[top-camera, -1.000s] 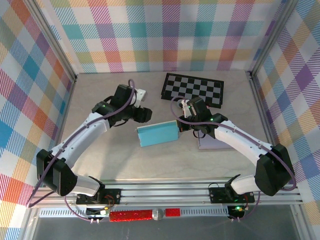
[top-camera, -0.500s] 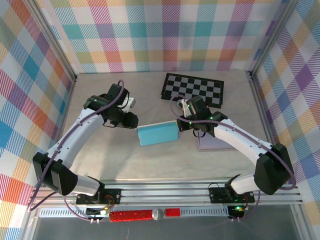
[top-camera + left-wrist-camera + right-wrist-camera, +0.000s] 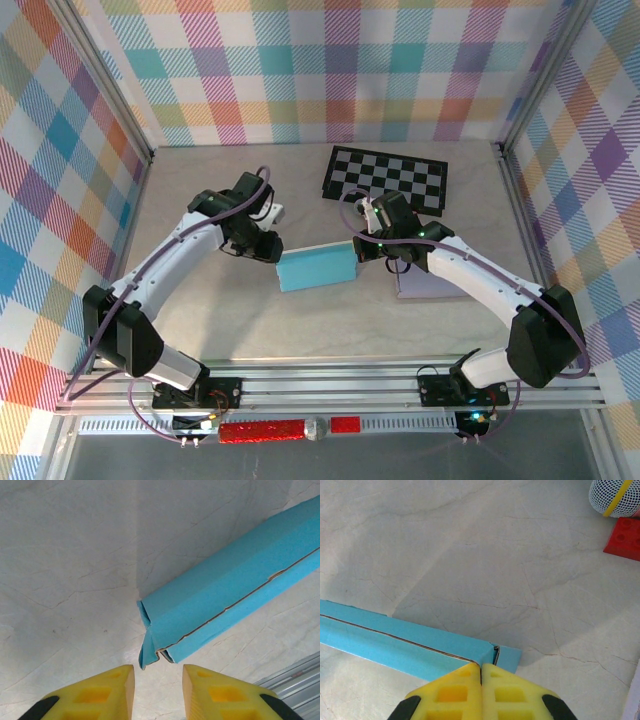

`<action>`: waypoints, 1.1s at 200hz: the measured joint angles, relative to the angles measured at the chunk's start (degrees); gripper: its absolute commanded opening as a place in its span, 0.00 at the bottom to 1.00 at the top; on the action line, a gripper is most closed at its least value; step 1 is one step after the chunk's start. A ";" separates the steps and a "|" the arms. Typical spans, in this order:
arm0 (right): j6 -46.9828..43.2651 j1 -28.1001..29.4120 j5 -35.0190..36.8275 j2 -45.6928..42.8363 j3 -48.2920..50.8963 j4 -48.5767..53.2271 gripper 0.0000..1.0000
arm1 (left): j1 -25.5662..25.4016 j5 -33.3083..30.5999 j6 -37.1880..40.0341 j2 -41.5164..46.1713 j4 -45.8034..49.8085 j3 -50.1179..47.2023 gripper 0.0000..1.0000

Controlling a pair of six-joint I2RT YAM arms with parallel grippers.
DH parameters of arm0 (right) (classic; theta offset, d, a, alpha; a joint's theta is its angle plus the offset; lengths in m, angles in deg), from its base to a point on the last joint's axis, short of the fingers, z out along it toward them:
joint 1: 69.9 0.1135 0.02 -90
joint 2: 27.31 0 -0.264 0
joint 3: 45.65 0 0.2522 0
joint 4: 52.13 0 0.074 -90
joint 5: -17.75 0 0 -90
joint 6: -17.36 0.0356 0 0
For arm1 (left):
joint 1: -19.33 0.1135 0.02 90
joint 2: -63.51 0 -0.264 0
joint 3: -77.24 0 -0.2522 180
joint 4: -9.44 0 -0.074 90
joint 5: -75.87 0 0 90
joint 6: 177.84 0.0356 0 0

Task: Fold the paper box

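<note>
Counter pale, stone-veined, with a checkered mat at its far side. Paper box is at mid-counter between the two arms, a blue sleeve with its long seam up. Right gripper, jaws closed, is at the box's right end; whether paper is pinched, cannot tell. Left gripper faces the left end, jaws apart with nothing between, lined up on the loose end flap, probably to tuck it.
</note>
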 measured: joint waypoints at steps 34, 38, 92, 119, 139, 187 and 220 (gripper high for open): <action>0.20 0.00 0.00 0.00 0.00 0.02 0.00 | -0.15 -0.50 0.68 -0.68 -0.44 -0.79 0.25; 0.24 0.00 0.02 0.00 0.00 0.02 0.00 | -0.15 -0.50 0.81 -0.79 -0.48 -0.79 0.25; 0.44 0.00 0.00 0.00 -0.04 0.15 0.00 | -0.15 -0.92 1.49 -1.42 -1.38 -0.79 0.20; 0.66 0.00 0.00 0.00 -0.07 0.17 0.00 | -0.15 -0.92 1.70 -1.51 -1.38 -0.79 0.18; 0.81 0.00 0.00 0.00 -0.07 0.20 0.00 | -0.15 -0.92 1.70 -1.55 -1.44 -0.79 0.17; 0.83 0.00 0.00 0.00 -0.07 0.20 0.00 | -0.15 -0.90 1.64 -1.57 -1.57 -0.79 0.14; 0.83 0.00 0.00 0.00 -0.07 0.20 0.00 | -0.20 -0.83 0.50 -1.57 -1.75 -0.79 0.10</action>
